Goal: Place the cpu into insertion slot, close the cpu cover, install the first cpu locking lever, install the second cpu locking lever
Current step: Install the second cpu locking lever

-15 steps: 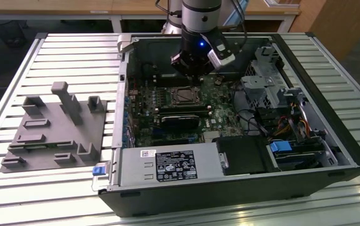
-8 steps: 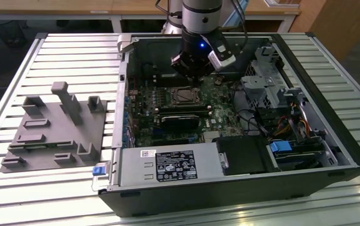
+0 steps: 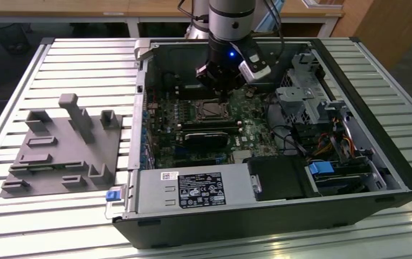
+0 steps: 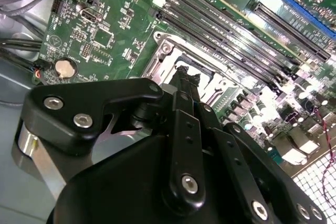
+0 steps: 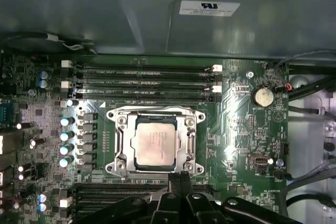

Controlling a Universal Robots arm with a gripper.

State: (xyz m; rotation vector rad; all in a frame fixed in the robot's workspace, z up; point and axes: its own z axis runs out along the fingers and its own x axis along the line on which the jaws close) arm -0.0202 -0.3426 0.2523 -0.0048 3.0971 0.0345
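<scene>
Gripper: your black two-fingered gripper (image 3: pixel 222 93) hung over the motherboard, just beside the socket; its fingers (image 5: pixel 178 182) were pressed together and carried nothing.
CPU: the small flat square silver-tan cpu (image 5: pixel 155 142) already sat in the silver-rimmed square insertion slot (image 5: pixel 122 142), near the middle of the green circuit board (image 5: pixel 239 129).
Cover: the thin silvery cpu cover (image 5: pixel 155 113) appeared closed around the chip, which showed through its window; you could not tell whether the levers were latched.
Risk: with the fingertips that close to the socket edge, a slightly off descent could have scraped the frame or the neighbouring capacitors; pushing on an unseated cover could have bent socket pins.
First wrist view: it gave you the chip and frame square-on.
Second wrist view: it showed the finger linkage against the socket corner, hiding the chip.
Exterior view: it placed the arm inside the open black computer case (image 3: pixel 378 162) on the slatted table (image 3: pixel 62 70).
</scene>
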